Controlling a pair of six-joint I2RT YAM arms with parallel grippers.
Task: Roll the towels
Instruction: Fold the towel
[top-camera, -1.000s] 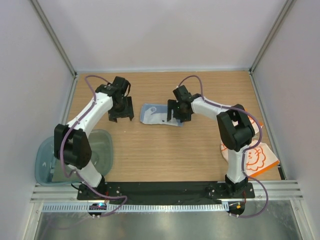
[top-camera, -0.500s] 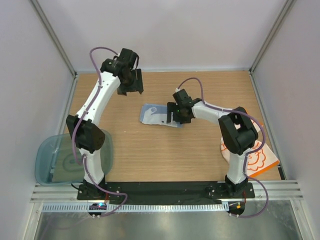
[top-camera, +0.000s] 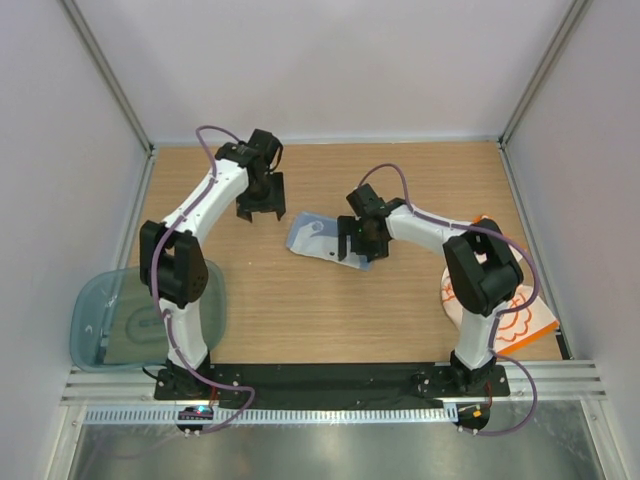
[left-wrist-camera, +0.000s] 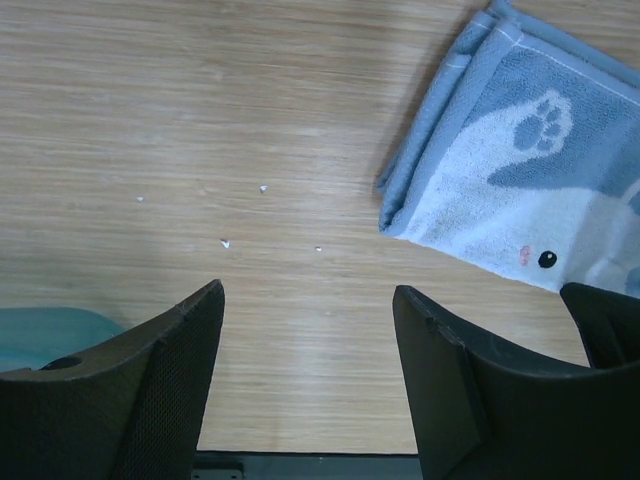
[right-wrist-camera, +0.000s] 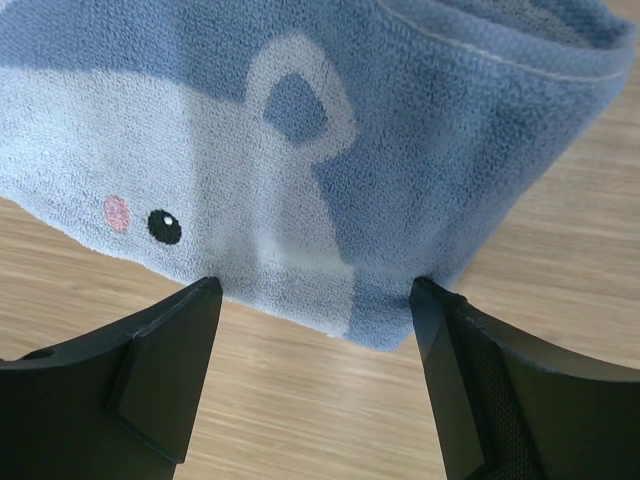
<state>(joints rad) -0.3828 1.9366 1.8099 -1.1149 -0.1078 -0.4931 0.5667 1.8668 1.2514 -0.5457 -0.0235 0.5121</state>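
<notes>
The pale blue towel lies folded on the wooden table, with a white animal figure on it. It also shows in the left wrist view and the right wrist view. My right gripper is open and straddles the towel's right end, its fingertips at the cloth's edge, gripping nothing. My left gripper is open and empty above bare table, just left of the towel. Orange and white patterned towels lie stacked at the right, partly behind the right arm.
A translucent blue-green tray sits at the near left beside the left arm's base; its corner shows in the left wrist view. White walls with metal posts enclose the table. Small white crumbs lie on the wood.
My left arm swung up toward the back wall, then came back down close to the towel's left end. My right gripper shifted slightly and the towel turned a little with it.
</notes>
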